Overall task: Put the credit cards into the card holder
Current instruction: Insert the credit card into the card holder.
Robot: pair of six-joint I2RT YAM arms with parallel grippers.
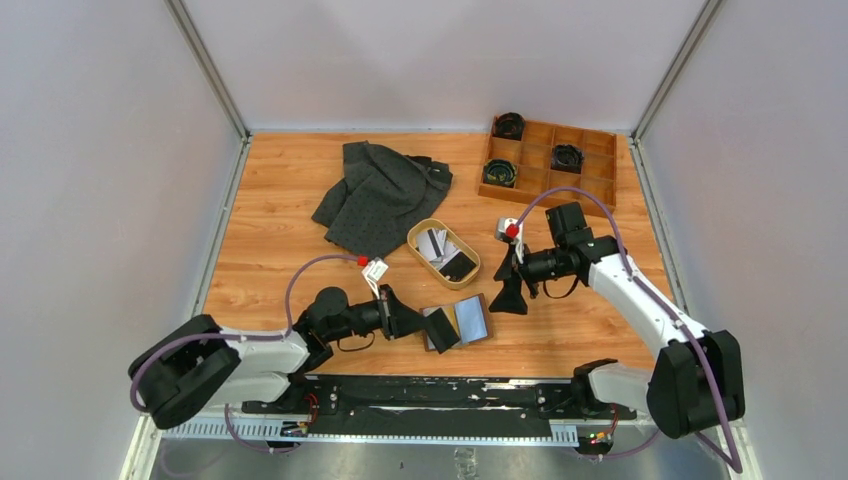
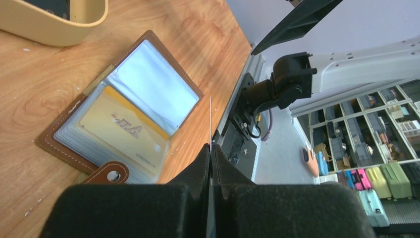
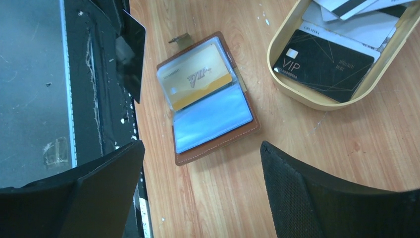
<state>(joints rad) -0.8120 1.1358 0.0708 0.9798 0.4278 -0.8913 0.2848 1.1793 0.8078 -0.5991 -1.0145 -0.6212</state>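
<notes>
gold VIP card (image 3: 198, 77), black VIP card (image 3: 322, 64)

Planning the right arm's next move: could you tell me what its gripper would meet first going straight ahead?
Probably the open card holder, lying on the table ahead of its open jaws; depth is unclear.

Pale walls (image 1: 440, 60); wood-grain table (image 1: 270, 220); shelves (image 2: 361, 129) of luggage beyond

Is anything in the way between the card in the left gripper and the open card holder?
Nothing visible does. The left gripper holds the dark card right beside the card holder, whose empty clear sleeve lies uncovered; the right gripper hovers open, clear of both.
</notes>
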